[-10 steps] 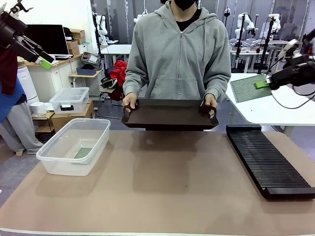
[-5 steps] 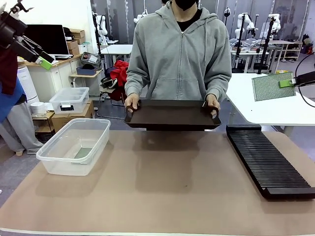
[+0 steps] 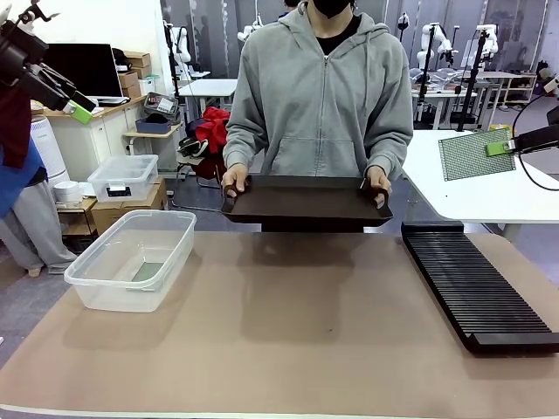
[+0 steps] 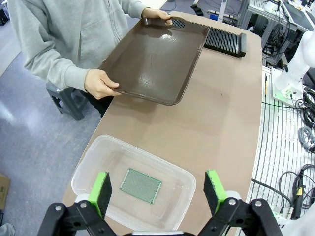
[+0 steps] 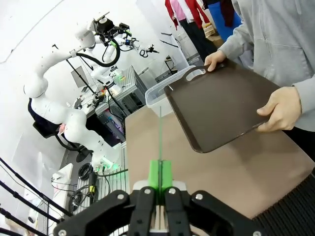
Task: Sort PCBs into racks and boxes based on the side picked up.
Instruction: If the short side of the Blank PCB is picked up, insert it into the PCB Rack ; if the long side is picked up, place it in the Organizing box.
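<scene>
One PCB, its grid-patterned face toward the front camera, hangs in the air at the far right above the rack's far end, with my right gripper shut on its edge. In the right wrist view this PCB shows edge-on between the shut green pads of the right gripper. A second PCB lies flat in the clear box, directly below my open left gripper. That left gripper is raised high at the far left. The box stands at the table's left, the long black rack at its right.
A person at the far side holds a dark brown tray by both handles just above the table's far edge. A smaller lidded clear box stands on cartons behind the left side. A white table lies behind the rack.
My right gripper carried the PCB to the right and turned it to face the camera, then eased slightly back left. The person's tray drifted a little right. The left arm stayed still.
</scene>
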`<control>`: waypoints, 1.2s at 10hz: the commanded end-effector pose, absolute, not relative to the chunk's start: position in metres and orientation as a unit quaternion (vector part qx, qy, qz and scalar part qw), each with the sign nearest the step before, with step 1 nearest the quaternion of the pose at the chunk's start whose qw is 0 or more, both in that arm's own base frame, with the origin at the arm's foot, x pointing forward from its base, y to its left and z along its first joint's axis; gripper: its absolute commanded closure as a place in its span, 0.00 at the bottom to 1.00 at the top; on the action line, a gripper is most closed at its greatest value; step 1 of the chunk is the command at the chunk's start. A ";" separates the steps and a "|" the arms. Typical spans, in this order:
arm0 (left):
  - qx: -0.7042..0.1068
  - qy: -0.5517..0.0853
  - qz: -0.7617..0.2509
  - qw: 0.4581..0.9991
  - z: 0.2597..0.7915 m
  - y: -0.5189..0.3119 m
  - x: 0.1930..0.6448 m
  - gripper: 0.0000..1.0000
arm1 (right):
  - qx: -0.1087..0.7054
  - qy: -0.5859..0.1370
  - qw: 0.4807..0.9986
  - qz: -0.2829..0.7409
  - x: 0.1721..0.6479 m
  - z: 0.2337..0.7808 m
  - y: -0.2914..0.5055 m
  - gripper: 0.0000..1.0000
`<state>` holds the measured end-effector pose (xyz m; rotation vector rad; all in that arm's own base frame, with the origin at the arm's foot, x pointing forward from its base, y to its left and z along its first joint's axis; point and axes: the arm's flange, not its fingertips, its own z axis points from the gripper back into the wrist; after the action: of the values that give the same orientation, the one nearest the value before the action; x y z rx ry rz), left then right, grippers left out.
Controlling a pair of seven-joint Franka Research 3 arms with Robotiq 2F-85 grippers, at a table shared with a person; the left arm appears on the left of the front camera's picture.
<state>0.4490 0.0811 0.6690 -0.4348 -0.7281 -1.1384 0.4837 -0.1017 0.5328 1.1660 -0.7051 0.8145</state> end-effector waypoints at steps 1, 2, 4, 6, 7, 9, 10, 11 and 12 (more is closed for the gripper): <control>-0.198 -0.333 -0.523 0.759 0.669 0.081 0.449 0.00 | 0.519 -0.322 0.690 0.389 0.487 0.527 -0.107 0.98; -0.198 -0.333 -0.523 0.759 0.669 0.081 0.449 0.00 | 0.502 -0.334 0.683 0.413 0.488 0.519 -0.114 0.98; -0.198 -0.333 -0.523 0.759 0.669 0.081 0.449 0.00 | 0.480 -0.361 0.649 0.467 0.493 0.506 -0.130 0.98; -0.198 -0.333 -0.523 0.759 0.669 0.081 0.449 0.00 | 0.438 -0.392 0.603 0.539 0.499 0.491 -0.150 0.98; -0.198 -0.333 -0.523 0.759 0.669 0.081 0.449 0.00 | 0.412 -0.418 0.586 0.559 0.504 0.483 -0.161 0.98; -0.198 -0.333 -0.523 0.759 0.669 0.081 0.449 0.00 | 0.353 -0.446 0.552 0.609 0.516 0.466 -0.175 0.98; -0.198 -0.333 -0.523 0.759 0.669 0.081 0.449 0.00 | 0.369 -0.438 0.551 0.607 0.522 0.459 -0.178 0.98; -0.198 -0.333 -0.523 0.759 0.669 0.081 0.449 0.00 | 0.376 -0.430 0.558 0.602 0.529 0.451 -0.181 0.98; -0.198 -0.333 -0.523 0.759 0.669 0.081 0.449 0.00 | 0.409 -0.449 0.573 0.551 0.536 0.446 -0.185 0.98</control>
<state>0.4490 0.0811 0.6690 -0.4349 -0.7281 -1.1385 0.5277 -0.1799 0.4443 0.8938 -1.0405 1.3855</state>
